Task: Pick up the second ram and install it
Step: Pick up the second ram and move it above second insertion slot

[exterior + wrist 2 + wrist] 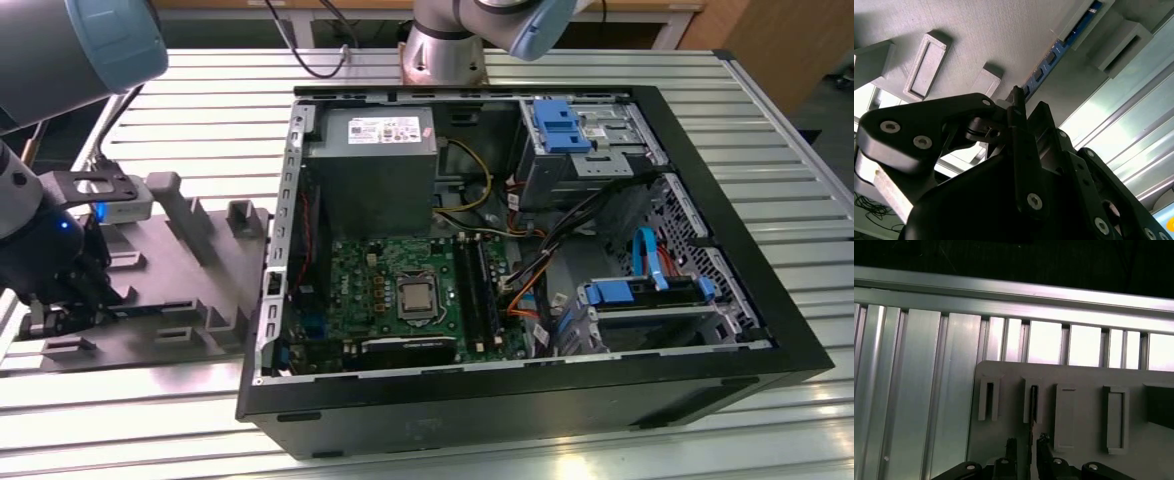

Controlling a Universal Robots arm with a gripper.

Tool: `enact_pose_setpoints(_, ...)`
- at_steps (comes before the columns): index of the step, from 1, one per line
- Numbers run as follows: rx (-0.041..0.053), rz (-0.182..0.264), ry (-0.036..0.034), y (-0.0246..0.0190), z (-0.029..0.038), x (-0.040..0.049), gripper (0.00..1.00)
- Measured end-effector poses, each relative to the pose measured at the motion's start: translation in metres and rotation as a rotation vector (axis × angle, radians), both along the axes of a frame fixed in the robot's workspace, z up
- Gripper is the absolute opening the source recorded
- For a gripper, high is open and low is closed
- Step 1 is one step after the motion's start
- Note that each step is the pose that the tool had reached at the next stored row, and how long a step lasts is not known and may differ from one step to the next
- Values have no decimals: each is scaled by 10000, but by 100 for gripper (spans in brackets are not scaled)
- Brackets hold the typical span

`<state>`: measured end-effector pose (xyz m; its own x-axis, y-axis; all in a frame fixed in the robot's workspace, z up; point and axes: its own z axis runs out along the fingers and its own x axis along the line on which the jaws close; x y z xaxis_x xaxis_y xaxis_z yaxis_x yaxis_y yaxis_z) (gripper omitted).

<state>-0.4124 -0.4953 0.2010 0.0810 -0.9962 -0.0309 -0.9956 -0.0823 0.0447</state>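
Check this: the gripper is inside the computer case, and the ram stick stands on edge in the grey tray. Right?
No: the exterior view shows the gripper at the grey tray, outside the computer case. The ram stick part holds.

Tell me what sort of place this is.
Probably a robotics lab or test bench for computer assembly: a robot arm stands at a slotted aluminium table that carries an open desktop computer case, with a grey moulded tray alongside.
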Motion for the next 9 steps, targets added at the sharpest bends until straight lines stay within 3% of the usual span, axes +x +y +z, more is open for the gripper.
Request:
enact_pose_setpoints(4, 0, 2, 0, 0, 0, 0, 28)
enact_pose_setpoints(8, 0, 4, 0, 0, 0, 0, 12)
enact_pose_setpoints(9, 0, 4, 0, 0, 0, 0, 12)
